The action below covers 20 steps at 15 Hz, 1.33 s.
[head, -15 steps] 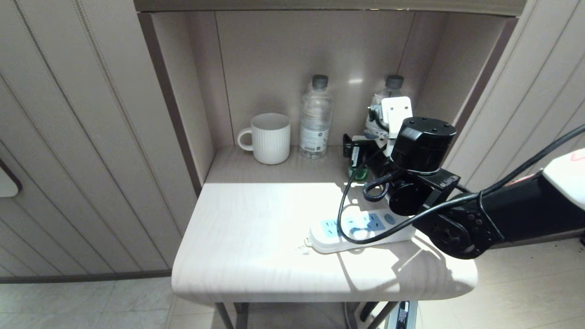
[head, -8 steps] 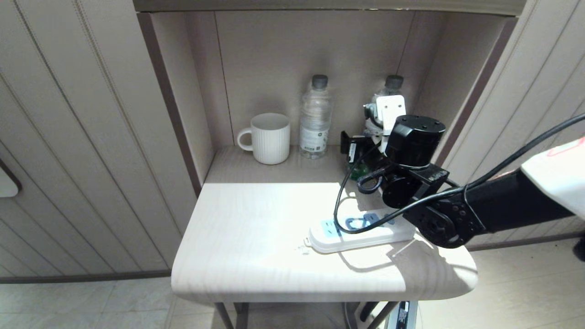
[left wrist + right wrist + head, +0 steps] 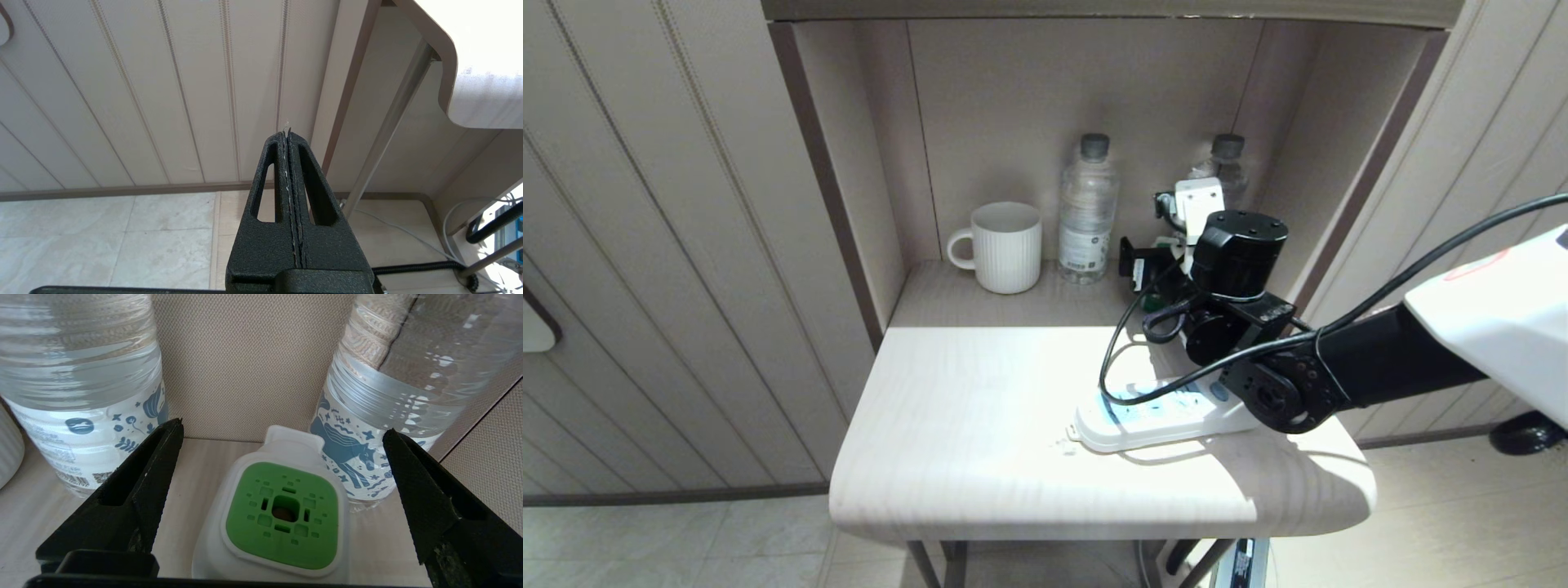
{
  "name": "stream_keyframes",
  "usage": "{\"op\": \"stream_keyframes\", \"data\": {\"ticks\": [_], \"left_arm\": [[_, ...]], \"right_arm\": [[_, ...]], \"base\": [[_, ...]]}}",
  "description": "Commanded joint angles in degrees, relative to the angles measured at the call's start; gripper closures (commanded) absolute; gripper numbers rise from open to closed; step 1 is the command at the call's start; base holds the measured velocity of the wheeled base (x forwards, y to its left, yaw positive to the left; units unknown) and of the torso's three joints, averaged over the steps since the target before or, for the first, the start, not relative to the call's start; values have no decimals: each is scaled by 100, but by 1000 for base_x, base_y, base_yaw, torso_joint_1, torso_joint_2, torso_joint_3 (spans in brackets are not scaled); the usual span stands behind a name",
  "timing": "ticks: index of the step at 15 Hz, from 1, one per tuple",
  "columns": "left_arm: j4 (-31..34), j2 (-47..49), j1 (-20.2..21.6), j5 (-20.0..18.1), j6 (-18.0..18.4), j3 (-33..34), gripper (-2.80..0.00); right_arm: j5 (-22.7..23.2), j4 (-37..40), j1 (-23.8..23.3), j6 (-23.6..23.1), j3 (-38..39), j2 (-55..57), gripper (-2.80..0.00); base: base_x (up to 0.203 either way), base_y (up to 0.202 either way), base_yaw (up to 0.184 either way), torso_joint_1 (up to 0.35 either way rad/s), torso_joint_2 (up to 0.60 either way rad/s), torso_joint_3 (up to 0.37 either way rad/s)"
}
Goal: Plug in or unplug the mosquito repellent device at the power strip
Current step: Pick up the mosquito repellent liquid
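We've got our right gripper spread wide, fingers either side of the mosquito repellent device without touching it. The device stands in the alcove behind the power strip, between two water bottles. Our left gripper hangs pressed together.

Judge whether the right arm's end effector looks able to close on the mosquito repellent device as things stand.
Probably yes. The right end effector is open, one finger on each side of the mosquito repellent device, nothing between them. The two water bottles stand close behind it, leaving little room.
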Motion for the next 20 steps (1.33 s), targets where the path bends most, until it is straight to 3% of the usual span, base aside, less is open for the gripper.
{"op": "stream_keyframes", "data": {"ticks": [1, 10, 20], "left_arm": [[1, 8, 0, -3, -1, 0, 0], [1, 8, 0, -3, -1, 0, 0], [1, 8, 0, -3, -1, 0, 0]], "right_arm": [[-10, -31, -28, -9, -14, 0, -280], [-10, -40, 33, -60, 378, -466, -280], [122, -55, -16, -69, 273, -252, -280]], "base": [[0, 0, 0, 0, 0, 0], [0, 0, 0, 0, 0, 0], [0, 0, 0, 0, 0, 0]]}}
